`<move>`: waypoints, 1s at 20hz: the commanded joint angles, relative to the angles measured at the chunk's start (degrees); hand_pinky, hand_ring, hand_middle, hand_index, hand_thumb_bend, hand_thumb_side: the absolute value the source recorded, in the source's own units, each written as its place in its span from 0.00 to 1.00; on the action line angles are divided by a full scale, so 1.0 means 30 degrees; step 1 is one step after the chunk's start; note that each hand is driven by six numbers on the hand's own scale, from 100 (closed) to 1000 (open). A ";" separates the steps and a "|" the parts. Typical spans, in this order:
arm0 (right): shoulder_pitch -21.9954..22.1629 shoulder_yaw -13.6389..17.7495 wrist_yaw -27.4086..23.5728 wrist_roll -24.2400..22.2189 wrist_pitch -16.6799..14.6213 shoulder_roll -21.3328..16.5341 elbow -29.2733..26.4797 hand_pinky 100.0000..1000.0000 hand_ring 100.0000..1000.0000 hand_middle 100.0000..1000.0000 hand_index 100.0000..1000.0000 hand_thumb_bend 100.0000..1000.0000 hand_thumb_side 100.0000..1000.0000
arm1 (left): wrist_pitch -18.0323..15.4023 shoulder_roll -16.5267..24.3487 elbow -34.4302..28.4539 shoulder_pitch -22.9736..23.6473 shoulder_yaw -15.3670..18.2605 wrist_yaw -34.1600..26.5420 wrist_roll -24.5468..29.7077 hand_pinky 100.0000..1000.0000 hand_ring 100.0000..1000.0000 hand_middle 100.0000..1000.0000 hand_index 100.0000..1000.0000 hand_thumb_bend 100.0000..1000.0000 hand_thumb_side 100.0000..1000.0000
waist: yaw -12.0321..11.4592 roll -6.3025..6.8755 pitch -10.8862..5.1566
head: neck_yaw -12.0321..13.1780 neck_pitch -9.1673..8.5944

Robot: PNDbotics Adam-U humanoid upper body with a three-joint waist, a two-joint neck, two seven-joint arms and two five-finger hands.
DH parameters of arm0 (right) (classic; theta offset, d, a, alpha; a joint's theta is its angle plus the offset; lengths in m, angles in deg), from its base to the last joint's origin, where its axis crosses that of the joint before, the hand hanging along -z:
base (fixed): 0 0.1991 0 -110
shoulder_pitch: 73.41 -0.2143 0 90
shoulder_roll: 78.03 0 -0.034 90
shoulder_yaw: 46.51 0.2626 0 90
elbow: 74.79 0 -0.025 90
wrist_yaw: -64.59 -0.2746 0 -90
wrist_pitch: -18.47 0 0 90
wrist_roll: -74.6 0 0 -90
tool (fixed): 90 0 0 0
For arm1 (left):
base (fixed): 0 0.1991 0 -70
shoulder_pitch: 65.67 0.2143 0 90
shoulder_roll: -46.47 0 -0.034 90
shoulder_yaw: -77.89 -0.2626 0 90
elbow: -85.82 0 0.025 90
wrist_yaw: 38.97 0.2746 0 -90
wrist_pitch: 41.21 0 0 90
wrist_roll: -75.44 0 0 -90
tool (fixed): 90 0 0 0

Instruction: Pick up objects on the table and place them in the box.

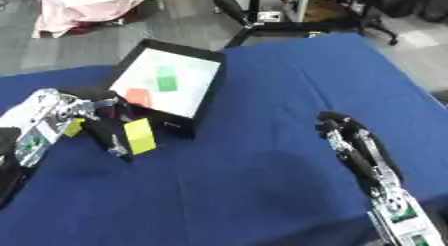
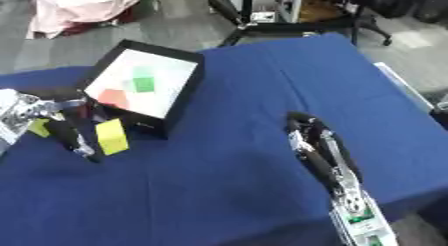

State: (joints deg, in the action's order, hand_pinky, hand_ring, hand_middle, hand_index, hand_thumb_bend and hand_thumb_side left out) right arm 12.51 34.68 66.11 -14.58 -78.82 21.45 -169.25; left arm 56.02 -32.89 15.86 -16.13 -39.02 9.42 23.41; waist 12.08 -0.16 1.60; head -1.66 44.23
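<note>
I have the left hand (image 1: 103,124) just in front of the box (image 1: 206,92), its fingers (image 1: 112,140) open above the blue bench, beside a yellow block (image 1: 139,136) lying near the box's near wall. Inside the box lie one green piece (image 1: 166,79) and a red piece (image 1: 137,96). My right hand (image 1: 350,140) rests idle at lower right, fingers bent and holding nothing.

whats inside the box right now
The box holds one green piece and a red piece on its white floor. Its near wall hides a strip of the floor.
</note>
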 commanded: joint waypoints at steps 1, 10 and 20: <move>-0.0267 0.0129 0.0020 0.0056 0.0013 -0.0231 -0.0240 0.77 0.75 0.73 0.78 0.00 0.55 | 0.0275 -0.0335 0.0649 -0.0532 0.0186 0.0631 -0.1040 0.66 0.52 0.59 0.79 0.80 0.37 | 0.0021 -0.0068 -0.0143 | -0.0046 -0.0037; -0.0274 0.0120 0.0009 0.0048 0.0021 -0.0202 -0.0231 0.77 0.75 0.73 0.78 0.00 0.56 | 0.0649 -0.1051 0.1352 -0.0427 0.0150 0.0129 -0.3039 0.54 0.36 0.39 0.59 0.68 0.35 | 0.0028 -0.0103 -0.0154 | -0.0133 -0.0037; -0.0210 0.0128 0.0012 0.0082 0.0050 -0.0259 -0.0203 0.77 0.75 0.73 0.78 0.00 0.56 | 0.1882 0.0775 -0.2769 -0.1407 0.0722 -0.2760 -0.3289 0.47 0.24 0.21 0.43 0.53 0.35 | -0.0105 -0.0067 -0.0243 | -0.0215 -0.0037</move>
State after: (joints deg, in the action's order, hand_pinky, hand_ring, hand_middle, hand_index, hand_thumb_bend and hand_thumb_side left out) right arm 12.50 34.68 66.11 -14.49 -78.71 21.47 -169.25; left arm 61.36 -33.24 10.93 -18.73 -37.90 2.32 12.94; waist 11.74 -0.16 1.56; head -2.16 44.23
